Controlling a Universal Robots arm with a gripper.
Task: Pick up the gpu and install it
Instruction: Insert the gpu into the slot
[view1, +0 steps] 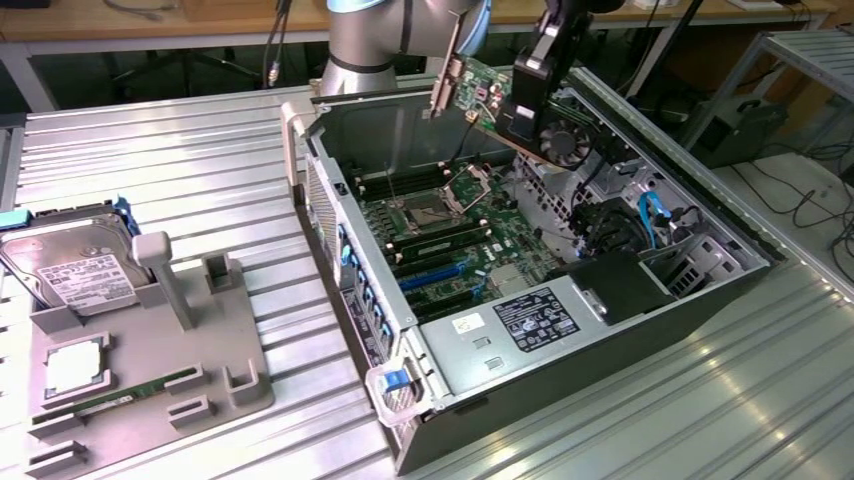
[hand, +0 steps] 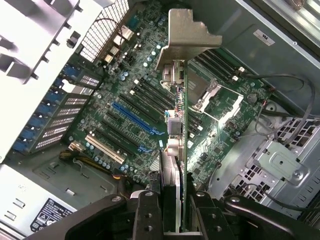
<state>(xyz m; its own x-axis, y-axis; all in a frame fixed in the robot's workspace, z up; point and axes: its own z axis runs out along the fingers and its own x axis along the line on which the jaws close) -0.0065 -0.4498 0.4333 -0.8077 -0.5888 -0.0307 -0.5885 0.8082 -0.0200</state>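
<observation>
Two black fingers (hand: 147, 212) of the gripper (hand: 172, 200) sit closest in the wrist view, closed partway and pinching the gpu (hand: 183, 150) between them, one on each face of the card. The card is seen edge-on there, a thin green line running away from the fingers, with its silver bracket (hand: 187, 32) at the far end. Beyond it lies the motherboard (hand: 125, 95), with a long blue slot (hand: 131, 117) to one side of the card's edge and the bare processor socket (hand: 207, 95) to the other.

In the exterior view, the nearest thing is a grey fixture tray (view1: 214, 340) on the ribbed metal table (view1: 174, 150), at the exterior view's left. It carries a hard drive (view1: 67, 265), a square processor chip (view1: 74, 365) and a narrow memory stick (view1: 120, 395). Just beside the tray, toward the exterior view's right, the computer case (view1: 327, 200) lies on its side with its open face up. Farther back, the arm (view1: 367, 35) reaches over the case. The card hangs in the grip above the rear part of the opening, clear of the board and not seated in any slot, its fan facing the exterior camera.
</observation>
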